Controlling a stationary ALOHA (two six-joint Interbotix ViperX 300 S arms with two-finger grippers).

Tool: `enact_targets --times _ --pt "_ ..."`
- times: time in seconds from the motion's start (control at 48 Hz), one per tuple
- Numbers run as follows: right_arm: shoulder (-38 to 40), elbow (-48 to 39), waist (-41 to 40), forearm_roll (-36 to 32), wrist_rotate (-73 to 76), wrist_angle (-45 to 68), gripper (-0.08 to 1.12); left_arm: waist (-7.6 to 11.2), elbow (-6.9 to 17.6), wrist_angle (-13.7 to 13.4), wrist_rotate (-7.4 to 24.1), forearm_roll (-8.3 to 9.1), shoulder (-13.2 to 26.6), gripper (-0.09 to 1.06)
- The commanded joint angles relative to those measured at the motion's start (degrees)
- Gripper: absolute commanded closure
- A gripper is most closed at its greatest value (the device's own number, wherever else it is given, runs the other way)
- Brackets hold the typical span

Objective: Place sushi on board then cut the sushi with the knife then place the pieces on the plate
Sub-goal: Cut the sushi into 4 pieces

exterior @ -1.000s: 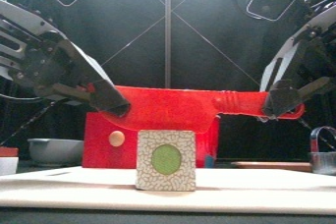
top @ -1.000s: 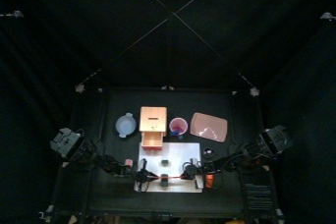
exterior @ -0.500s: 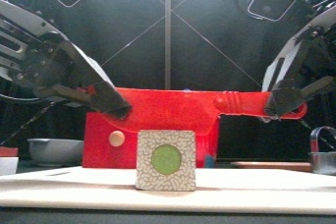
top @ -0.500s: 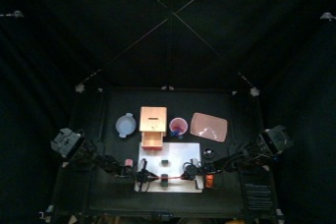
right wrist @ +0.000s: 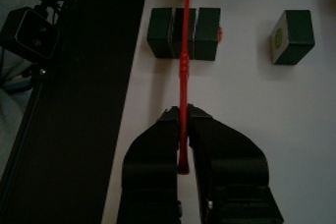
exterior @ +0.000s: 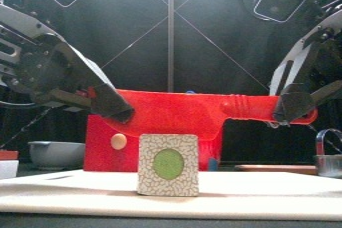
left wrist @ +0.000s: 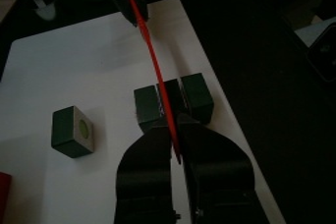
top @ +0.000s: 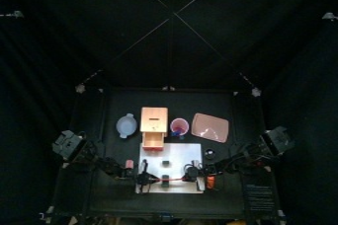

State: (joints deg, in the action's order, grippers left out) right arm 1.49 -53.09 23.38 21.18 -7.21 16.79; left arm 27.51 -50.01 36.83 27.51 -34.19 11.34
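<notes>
The white cutting board (exterior: 267,187) is lying on the desk (top: 106,106). Above it, the left gripper (left wrist: 172,138) and right gripper (right wrist: 184,120) are each clenching one end of the red knife (exterior: 227,105), holding it level over the row of three sushi pieces (left wrist: 194,98) on the board. One loose piece (left wrist: 75,132) is sitting apart on the same board.

The left arm (exterior: 54,67) slants down from the left and the right arm (exterior: 305,57) from the right, mirrored. The left gripper (exterior: 120,113) and right gripper (exterior: 285,115) face each other at equal height, fingers (left wrist: 147,159) clamped on opposite ends of the red knife (exterior: 201,104).
</notes>
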Motion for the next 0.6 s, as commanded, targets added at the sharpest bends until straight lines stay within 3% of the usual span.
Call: enact_targets --times 0.021,0.271,0.604 --pt "0.79 0.79 0.18 -0.35 -0.26 -0.09 0.69 -0.53 0.44 -0.62 0.62 -0.26 -0.53 0.64" --pt "4.31 0.44 -0.18 -1.67 -0.62 -0.18 0.69 -0.70 -0.35 -0.62 0.97 -0.09 -3.43 0.64" --pt "3.87 0.53 -0.18 -2.37 -0.26 -0.35 0.69 -0.79 -0.26 -0.70 0.70 -0.09 -2.46 0.64"
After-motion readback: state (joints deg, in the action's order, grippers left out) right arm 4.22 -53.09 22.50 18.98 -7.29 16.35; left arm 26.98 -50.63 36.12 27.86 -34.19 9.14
